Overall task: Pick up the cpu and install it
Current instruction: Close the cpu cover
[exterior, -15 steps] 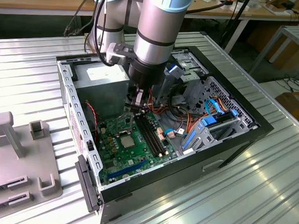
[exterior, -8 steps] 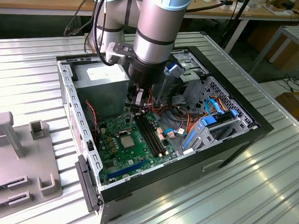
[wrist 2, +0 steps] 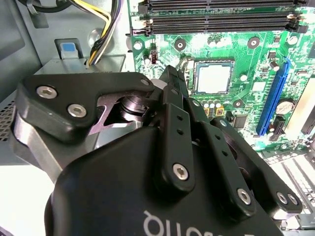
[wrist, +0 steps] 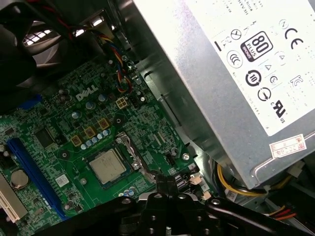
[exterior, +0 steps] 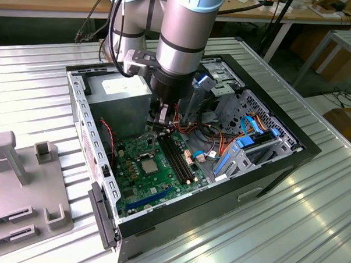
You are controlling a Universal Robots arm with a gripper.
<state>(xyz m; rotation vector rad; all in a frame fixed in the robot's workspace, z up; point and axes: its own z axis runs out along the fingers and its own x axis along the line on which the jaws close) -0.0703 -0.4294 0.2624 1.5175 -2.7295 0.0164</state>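
The cpu (exterior: 148, 163), a small square chip with a silvery-grey top, lies flat in its socket on the green motherboard (exterior: 137, 182) inside the open computer case. It also shows in both wrist views, cpu (wrist 2: 212, 78) and cpu (wrist: 107, 165). My gripper (exterior: 160, 122) hangs a little above the board, off to one side of the chip between the socket and the power supply. The black fingers (wrist 2: 171, 78) are pressed together with nothing between them. Seen from the first wrist view, the gripper (wrist: 167, 181) has its tip close to the socket's edge, apart from the chip.
A grey power supply (exterior: 119, 91) stands right beside the gripper, with yellow and black cables (wrist: 231, 184) beside it. Long black memory slots (exterior: 177, 158) run next to the socket. A blue drive bracket (exterior: 238, 152) sits at the exterior view's right. A grey fixture (exterior: 22, 183) lies outside the case.
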